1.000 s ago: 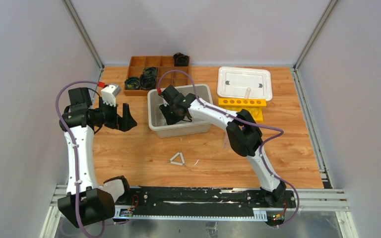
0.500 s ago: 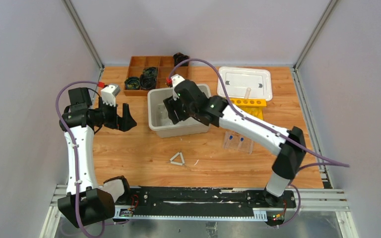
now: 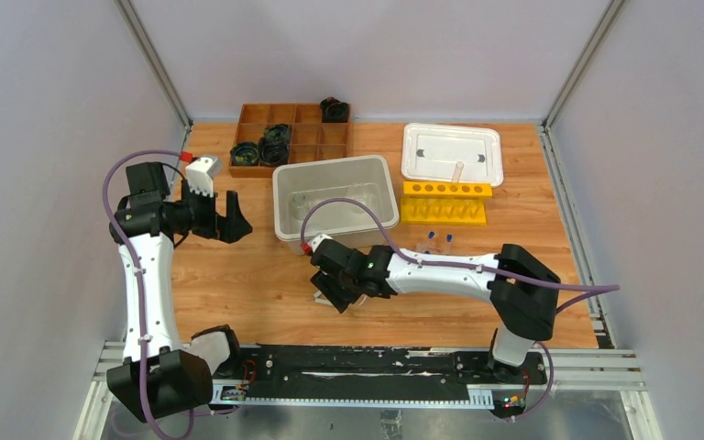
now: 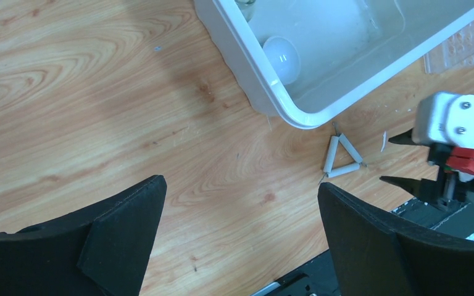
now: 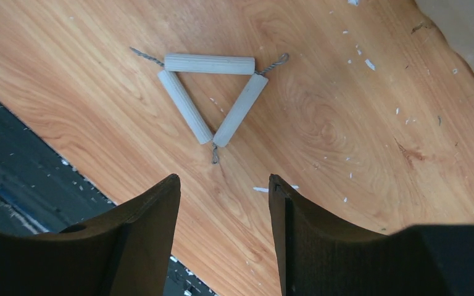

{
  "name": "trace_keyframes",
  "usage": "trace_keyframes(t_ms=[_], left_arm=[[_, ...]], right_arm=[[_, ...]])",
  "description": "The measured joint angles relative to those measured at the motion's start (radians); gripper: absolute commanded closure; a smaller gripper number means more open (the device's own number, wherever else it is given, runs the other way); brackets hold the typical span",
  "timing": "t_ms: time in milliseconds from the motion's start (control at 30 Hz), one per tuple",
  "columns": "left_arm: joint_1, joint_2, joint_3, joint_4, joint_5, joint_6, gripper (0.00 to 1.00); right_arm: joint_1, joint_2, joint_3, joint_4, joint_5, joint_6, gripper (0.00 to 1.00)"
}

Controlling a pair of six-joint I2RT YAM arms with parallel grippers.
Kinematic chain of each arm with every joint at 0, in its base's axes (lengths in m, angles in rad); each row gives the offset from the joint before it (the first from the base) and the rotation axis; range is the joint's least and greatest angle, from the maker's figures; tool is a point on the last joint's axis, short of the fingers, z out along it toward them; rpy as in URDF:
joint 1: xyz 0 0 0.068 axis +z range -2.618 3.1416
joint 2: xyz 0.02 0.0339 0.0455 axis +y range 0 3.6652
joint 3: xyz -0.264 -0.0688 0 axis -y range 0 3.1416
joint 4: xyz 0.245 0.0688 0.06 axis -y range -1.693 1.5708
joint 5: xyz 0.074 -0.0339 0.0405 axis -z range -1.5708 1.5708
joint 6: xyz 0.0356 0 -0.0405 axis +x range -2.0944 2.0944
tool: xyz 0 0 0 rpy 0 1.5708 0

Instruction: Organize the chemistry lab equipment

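The white triangle lies flat on the wood near the table's front edge, and also shows in the left wrist view. My right gripper is open and empty, hovering just short of the triangle without touching it. In the top view the right gripper covers the triangle. My left gripper is open and empty, left of the grey bin. The white dome lies in the bin. The clear plastic rack holds blue-capped tubes. The yellow rack stands behind it.
A white lidded tray sits at the back right. The brown divided tray with black coiled objects is at the back, behind the bin. The black base rail runs along the near edge, close to the triangle.
My right arm has pulled out of the grey bin and swung down to the front of the table, ending over the triangle. The left arm has not moved.
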Motion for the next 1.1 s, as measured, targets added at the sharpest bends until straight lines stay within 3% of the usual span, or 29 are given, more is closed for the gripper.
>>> trace_keyframes(t_ms=[200,667,967,1100], left_arm=[[0.000,-0.016,0.000,0.000,-0.004,-0.001,0.00],[0.000,-0.019,0.000,0.000,-0.018,0.000,0.00],[0.000,-0.020,0.000,0.000,-0.018,0.000,0.00],[0.000,-0.023,0.000,0.000,-0.018,0.000,0.00]], right_arm=[[0.002,0.051,-0.007,0.042,0.026,0.019,0.49],[0.004,0.163,-0.003,0.135,0.049,0.051,0.76],[0.004,0.162,-0.010,0.142,0.048,0.041,0.53],[0.003,0.126,-0.013,0.125,0.048,0.029,0.53]])
